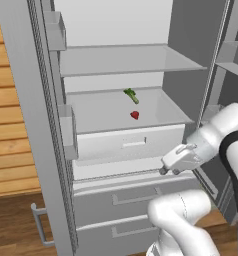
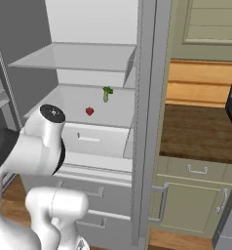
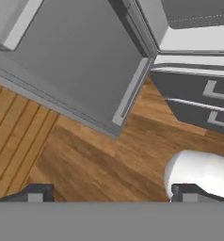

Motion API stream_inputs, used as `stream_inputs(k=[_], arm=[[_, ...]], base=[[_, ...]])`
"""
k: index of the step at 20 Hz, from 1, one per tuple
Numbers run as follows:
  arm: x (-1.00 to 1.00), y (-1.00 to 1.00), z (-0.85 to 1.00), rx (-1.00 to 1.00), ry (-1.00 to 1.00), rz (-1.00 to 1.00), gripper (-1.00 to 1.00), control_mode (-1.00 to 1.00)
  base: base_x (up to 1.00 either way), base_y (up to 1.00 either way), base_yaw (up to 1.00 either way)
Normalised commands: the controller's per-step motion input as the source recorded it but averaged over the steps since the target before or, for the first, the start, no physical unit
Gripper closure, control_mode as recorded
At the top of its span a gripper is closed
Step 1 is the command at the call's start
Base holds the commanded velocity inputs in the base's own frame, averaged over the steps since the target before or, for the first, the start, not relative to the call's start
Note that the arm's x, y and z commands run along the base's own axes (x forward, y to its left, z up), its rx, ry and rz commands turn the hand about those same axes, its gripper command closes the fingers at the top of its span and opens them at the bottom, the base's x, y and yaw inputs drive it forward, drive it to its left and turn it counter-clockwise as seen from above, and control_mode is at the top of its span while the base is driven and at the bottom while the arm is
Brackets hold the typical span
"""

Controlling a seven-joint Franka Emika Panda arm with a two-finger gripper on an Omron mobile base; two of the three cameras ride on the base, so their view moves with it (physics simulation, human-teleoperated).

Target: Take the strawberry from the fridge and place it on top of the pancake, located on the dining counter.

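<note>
Your claw (image 3: pixel 109 194) hangs with its fingers spread wide, holding nothing.

Look at the hand view and you see the two dark fingertips (image 3: pixel 36 193) far apart at the bottom, aimed down at the wooden floor (image 3: pixel 85 160) beside the foot of an open fridge door (image 3: pixel 81 61). From the left base view, your arm's wrist sits low in front of the fridge (image 1: pixel 118 65), level with the white drawer (image 1: pixel 131 142) under the middle shelf (image 1: pixel 106 112). You will find the strawberry (image 1: pixel 135 115) lying on that middle shelf, well above and behind the wrist, with nothing touching it. Just behind it lies a thin green vegetable (image 1: pixel 131 95), apart from the berry. From the right base view the strawberry (image 2: pixel 89 111) sits left of the green vegetable (image 2: pixel 107 93), and a brown-topped counter (image 2: pixel 201 132) stands right of the fridge.
</note>
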Motion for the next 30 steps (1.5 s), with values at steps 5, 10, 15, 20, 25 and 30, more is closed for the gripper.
stream_inputs(k=[5, 10, 15, 20, 25, 30], arm=[[0.01, -0.17, 0.0, -0.11, -0.13, -0.24, -1.0, -1.0], [0.09, 0.0, -0.1, -0.01, 0.0, -0.14, -1.0, -1.0], [0.27, 0.0, -0.04, 0.0, 0.0, 0.0, -1.0, 1.0], [0.0, 0.0, 0.0, 0.0, 0.0, 0.0, -1.0, 1.0], [0.0, 0.0, 0.0, 0.0, 0.0, 0.0, -1.0, 1.0], [0.47, 0.02, 0.0, -0.06, -0.03, -0.08, -1.0, -1.0]], base=[[0.0, 0.0, 0.0], [0.0, 0.0, 0.0], [0.16, 0.0, 0.0], [0.79, 0.08, -0.02], [0.39, 0.0, -0.09], [0.23, 0.09, -0.08]])
